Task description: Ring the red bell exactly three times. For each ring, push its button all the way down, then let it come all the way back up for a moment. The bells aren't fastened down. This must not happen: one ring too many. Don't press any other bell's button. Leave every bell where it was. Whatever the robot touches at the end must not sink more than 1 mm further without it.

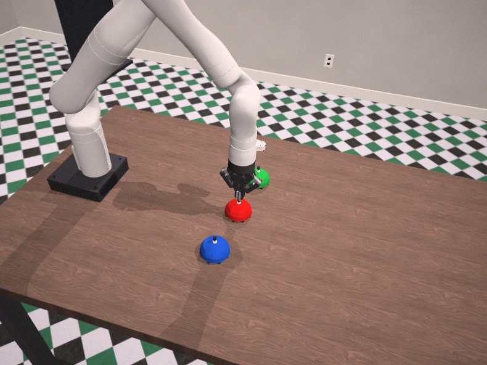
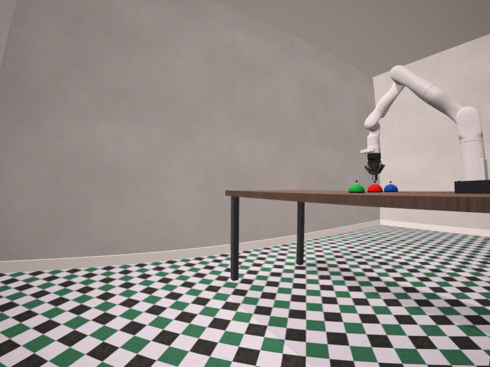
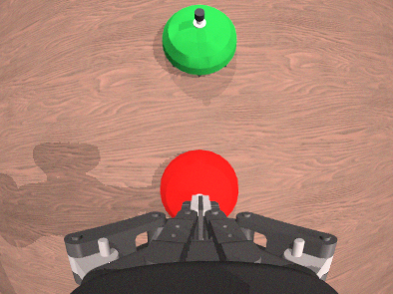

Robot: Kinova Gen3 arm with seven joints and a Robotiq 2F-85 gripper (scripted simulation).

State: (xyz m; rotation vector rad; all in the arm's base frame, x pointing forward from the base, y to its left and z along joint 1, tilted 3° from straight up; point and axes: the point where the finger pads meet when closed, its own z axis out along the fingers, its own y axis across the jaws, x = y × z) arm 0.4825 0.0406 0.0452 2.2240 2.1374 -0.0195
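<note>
Spanning checkered floor [image 2: 245,322] — wooden table [image 1: 345,239], grey walls [image 2: 122,118]

Top view: sitting high beyond table's [image 1: 365,259] long edge, looking down at slant toward far wall, taking in arm base [image 1: 57,182], most of arm, three bells.

Exterior view: sitting at about tabletop height, well back, looking level across room; table [image 2: 327,195] and arm showing small at right.

Wrist view: riding on arm's end, looking straight down, close; gripper [image 3: 199,203] filling lower edge.

All three sharing red bell [image 1: 238,209] [image 2: 374,188] [image 3: 199,179] and green bell [image 1: 261,176] [image 2: 356,188] [image 3: 199,42]; blue bell [image 1: 214,249] [image 2: 390,188] showing only in top and exterior views.
</note>
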